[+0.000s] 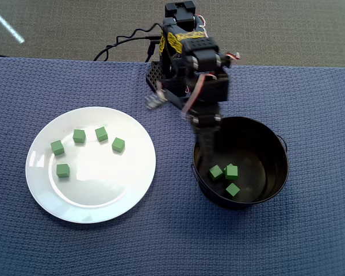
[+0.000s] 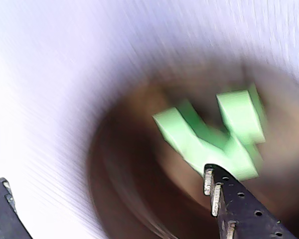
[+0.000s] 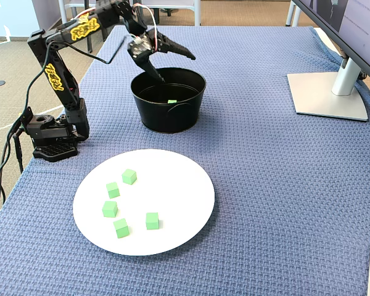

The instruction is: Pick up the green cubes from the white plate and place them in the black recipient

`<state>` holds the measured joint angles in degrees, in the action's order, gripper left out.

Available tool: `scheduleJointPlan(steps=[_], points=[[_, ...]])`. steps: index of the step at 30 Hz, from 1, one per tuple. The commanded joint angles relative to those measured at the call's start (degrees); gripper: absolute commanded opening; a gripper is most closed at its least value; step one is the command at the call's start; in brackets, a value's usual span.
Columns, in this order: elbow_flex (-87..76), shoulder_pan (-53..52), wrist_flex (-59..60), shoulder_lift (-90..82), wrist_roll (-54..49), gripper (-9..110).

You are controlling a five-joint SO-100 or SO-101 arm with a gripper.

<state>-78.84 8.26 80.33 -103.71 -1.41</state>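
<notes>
While my black two-finger claw [image 3: 176, 68] hangs over the near-arm rim of the round glossy black metal pot [image 1: 276, 172], its fingers stand spread wide apart with nothing between them; the fixed view shows one finger [image 3: 177, 49] reaching out level above the pot's mouth and the other [image 3: 153, 69] angled down into it. Overhead view: my arm [image 1: 192, 63] leans from its base at the top edge of the blue woven cloth surface [image 1: 310, 98], and the claw [image 1: 206, 138] dips just inside the pot's wall. Four small matte green cubes lie in the pot, clustered close: one [image 1: 216, 172] at left, two [image 1: 232, 171] just beside it with one partly hidden behind the other, one [image 1: 233, 190] a little below. Wrist view is heavily smeared; green cube shapes [image 2: 224, 134] show inside the dark round of the pot [image 2: 119, 169], count not readable there, with one fingertip [image 2: 224, 194] at lower right and the other at the lower left corner. The large round glossy white dinner plate [image 1: 63, 204] sits well apart from the pot, to its left in the overhead view. Five more green cubes rest on it, none touching: four in a loose arc [image 1: 57, 148] [image 1: 79, 135] [image 1: 101, 134] [image 1: 118, 145] and one [image 1: 62, 170] below the arc's left end. In the fixed view, a grey monitor stand [image 3: 327, 92] sits on the surface at far right.
</notes>
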Motion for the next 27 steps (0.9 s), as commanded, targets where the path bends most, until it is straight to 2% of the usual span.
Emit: scheduleJointPlan(steps=[1,4,12,19,27], points=[[5.01,-8.35,1.58,-0.09,-3.78,44],[1.23,-14.77,-0.26,1.67,-6.24,44],[-16.44,-29.62,-15.91,6.42,-13.71,44],[-21.53,-35.68,-17.4,7.82,-13.89,43],[-31.29,-36.47,-21.01,3.34,-11.78,42]])
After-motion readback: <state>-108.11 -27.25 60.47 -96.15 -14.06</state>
